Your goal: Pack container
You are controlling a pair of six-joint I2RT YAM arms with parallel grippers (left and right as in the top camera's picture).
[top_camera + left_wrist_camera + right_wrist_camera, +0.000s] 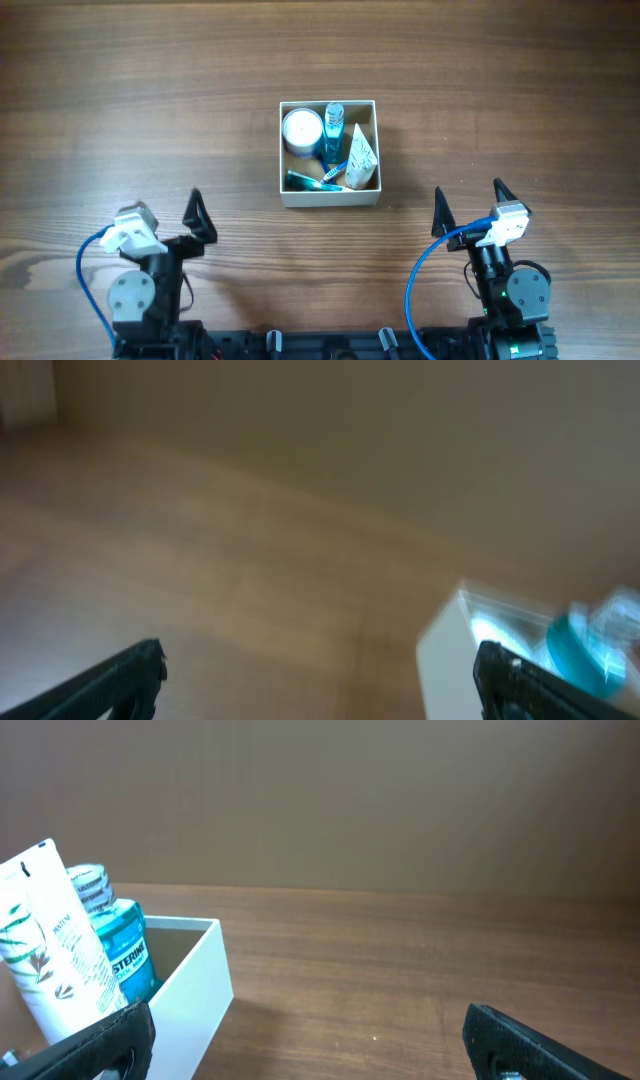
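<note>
At the middle of the worktop [150, 80], well apart from left pincer [320, 658] and right pincer [308, 1013] — both spread wide, empty — container [329, 198] already filled; danger of nudging its thin white wall or toppling the standing blue bottle [120, 945] on any careless reach.

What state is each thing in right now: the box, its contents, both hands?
container: open-top, items inside.
white jar: upright, inside container.
mouthwash bottle: capped, upright inside.
white tube: standing on end inside.
left hand: open, empty.
right hand: open, empty.
</note>
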